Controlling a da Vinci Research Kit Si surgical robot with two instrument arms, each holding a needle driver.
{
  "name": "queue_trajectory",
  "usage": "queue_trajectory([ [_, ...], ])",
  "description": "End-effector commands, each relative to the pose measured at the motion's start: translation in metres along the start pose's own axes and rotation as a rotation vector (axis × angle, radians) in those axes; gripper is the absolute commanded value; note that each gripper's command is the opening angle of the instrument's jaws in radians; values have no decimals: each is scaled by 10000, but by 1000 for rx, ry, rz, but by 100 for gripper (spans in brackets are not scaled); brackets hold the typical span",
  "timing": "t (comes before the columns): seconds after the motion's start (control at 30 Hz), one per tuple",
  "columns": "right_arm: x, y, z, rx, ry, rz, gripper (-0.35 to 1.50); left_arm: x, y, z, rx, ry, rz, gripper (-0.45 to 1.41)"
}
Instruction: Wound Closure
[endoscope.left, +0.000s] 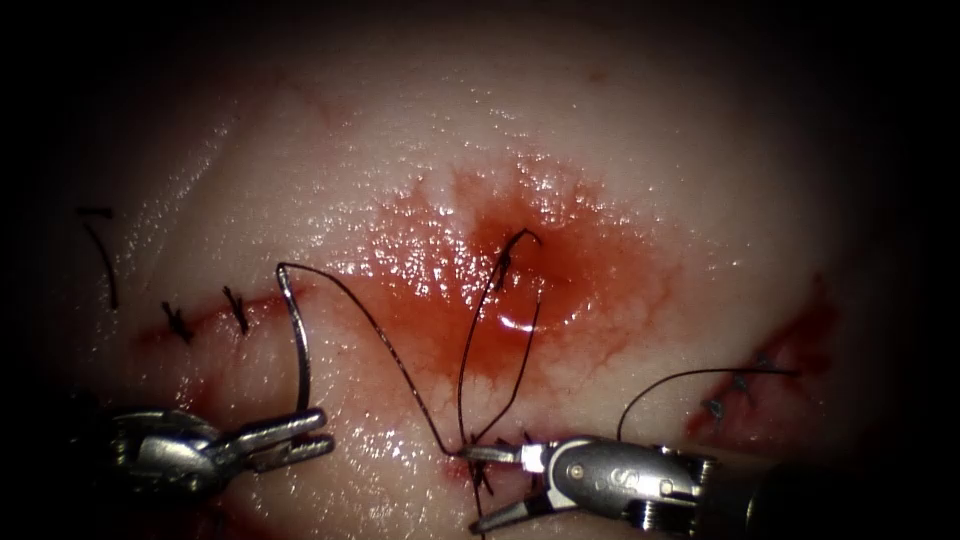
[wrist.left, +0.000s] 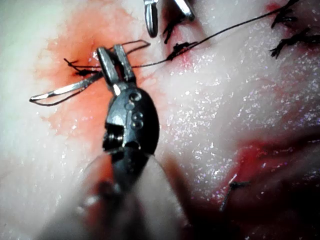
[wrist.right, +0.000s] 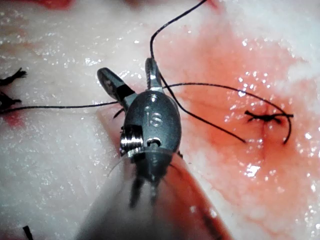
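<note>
My left tool (endoscope.left: 326, 430) comes in low on the left, its jaws shut on the curved needle (endoscope.left: 297, 340) near its lower end. The needle stands free above the tissue (endoscope.left: 640, 180), left of the red-stained middle of the cut, with its thread end uppermost. The left wrist view shows the needle (wrist.left: 60, 91) crossing the left tool (wrist.left: 111, 50). Thread (endoscope.left: 380, 330) runs from the needle's top down to a knot beside my right tool (endoscope.left: 473, 490), whose jaws stand open with nothing between them. A thread loop (endoscope.left: 480, 320) rises from there to a stitch (endoscope.left: 505, 262). My right tool (wrist.right: 126, 67) is open, thread (wrist.right: 210, 86) passing beside it.
Tied stitches (endoscope.left: 237, 310) sit at the cut's left end and more stitches (endoscope.left: 740, 385) at the far right. Red fluid (endoscope.left: 430, 300) pools around the middle. A loose thread tail (endoscope.left: 690, 375) arcs above the right tool's shaft. A cut thread end (endoscope.left: 100, 250) lies far left.
</note>
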Motion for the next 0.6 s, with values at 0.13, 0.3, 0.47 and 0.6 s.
queue_trajectory([
  [0.13,-8,38,-27,-73,-24,-61,147,-8,-6,-13,34,-28,2,-43],
  [0.3,-13,73,-47,-110,-47,-134,143,-13,-9,-30,65,-63,4,-38],
  [0.47,-42,100,-31,-162,-69,-197,140,-13,-9,-33,80,-77,7,-42],
  [0.6,-71,112,-6,-182,-108,-262,142,-13,-8,-30,80,-75,7,-45],
])
